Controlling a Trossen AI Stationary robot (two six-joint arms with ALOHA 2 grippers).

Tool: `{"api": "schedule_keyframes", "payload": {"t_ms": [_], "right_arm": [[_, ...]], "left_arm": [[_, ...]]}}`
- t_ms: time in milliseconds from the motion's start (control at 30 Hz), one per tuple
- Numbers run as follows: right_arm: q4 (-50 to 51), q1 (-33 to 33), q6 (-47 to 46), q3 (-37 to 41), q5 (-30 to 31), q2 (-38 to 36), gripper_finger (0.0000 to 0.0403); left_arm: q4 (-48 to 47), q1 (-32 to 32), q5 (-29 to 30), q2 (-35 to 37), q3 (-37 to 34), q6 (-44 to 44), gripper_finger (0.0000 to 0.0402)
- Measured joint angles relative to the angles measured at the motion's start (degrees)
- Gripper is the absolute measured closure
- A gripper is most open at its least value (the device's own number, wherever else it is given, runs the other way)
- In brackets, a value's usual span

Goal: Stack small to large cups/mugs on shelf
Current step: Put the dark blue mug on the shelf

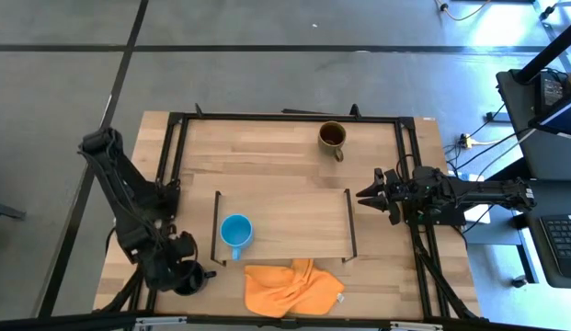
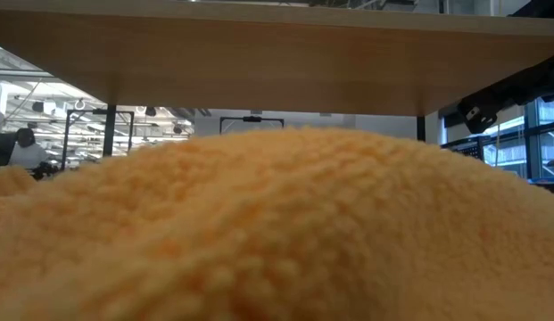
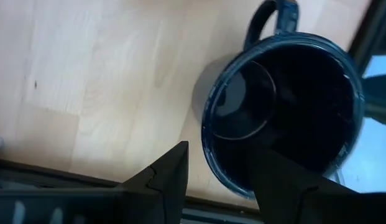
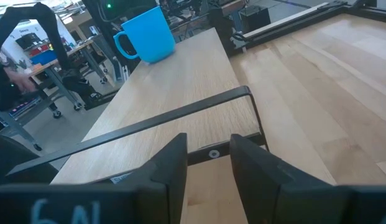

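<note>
The left jaws (image 3: 214,180) stand released over the black mug (image 3: 286,112), one finger inside its rim and the other outside, the mug upright at the counter's (image 1: 267,147) near-left corner, close to the edge. The right jaws (image 4: 208,158) hang just off the shelf's (image 1: 285,221) right end frame, slightly parted and holding nothing. The blue mug (image 1: 235,232) stands on the shelf's left end; the rest of the board is bare. The brown mug (image 1: 333,137) sits on the counter behind the shelf. An orange cloth (image 1: 290,287) lies before the shelf.
</note>
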State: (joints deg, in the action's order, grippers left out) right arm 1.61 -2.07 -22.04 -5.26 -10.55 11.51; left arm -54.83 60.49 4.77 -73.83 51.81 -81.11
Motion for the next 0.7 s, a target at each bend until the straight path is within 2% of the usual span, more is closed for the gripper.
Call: {"api": "schedule_keyframes", "payload": {"t_ms": [467, 700], "right_arm": [[0.0, 0.0, 0.0, 0.0, 0.0, 0.0, 0.0279], [0.0, 0.0, 0.0, 0.0, 0.0, 0.0, 0.0279]], "left_arm": [[-0.3, 0.0, 1.1, -5.8, 0.0, -5.1, 0.0248], [-1.5, -0.1, 1.7, -6.4, 0.0, -7.4, 0.0248]]}}
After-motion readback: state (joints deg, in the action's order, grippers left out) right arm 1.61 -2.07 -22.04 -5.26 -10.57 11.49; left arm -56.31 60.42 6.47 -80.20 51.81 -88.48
